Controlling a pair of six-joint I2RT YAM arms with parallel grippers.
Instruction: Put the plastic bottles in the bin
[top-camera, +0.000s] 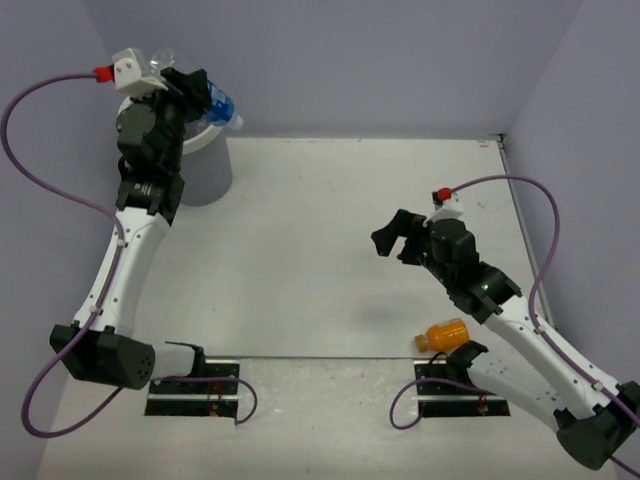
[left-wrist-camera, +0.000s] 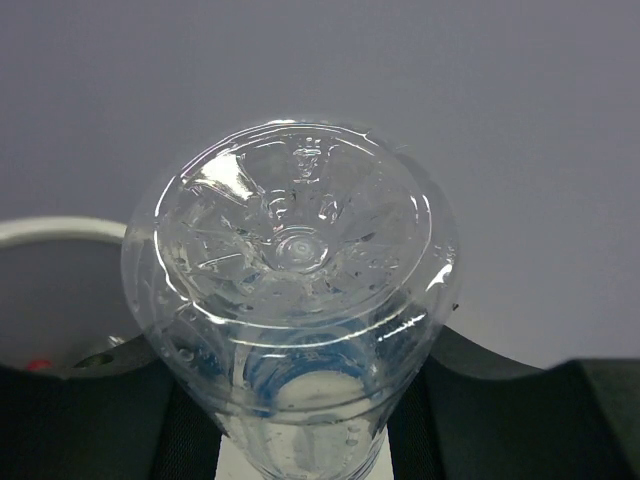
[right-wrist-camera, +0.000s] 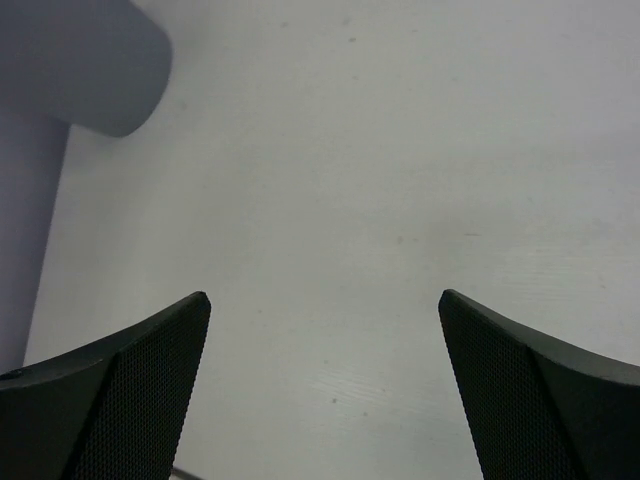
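Top external: pale table (top-camera: 330, 230) between lilac walls (top-camera: 350, 60); left tool (top-camera: 195, 90) clamps a clear bottle (top-camera: 220, 103), right tool (top-camera: 397, 235) gapes.

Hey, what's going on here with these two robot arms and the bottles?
The left gripper is shut on a clear bottle with a blue label and holds it up by the bin in the far left corner. The bottle has not been dropped in yet. The right gripper hangs open and empty over the bare table. An orange bottle lies on its side near the right arm's base.
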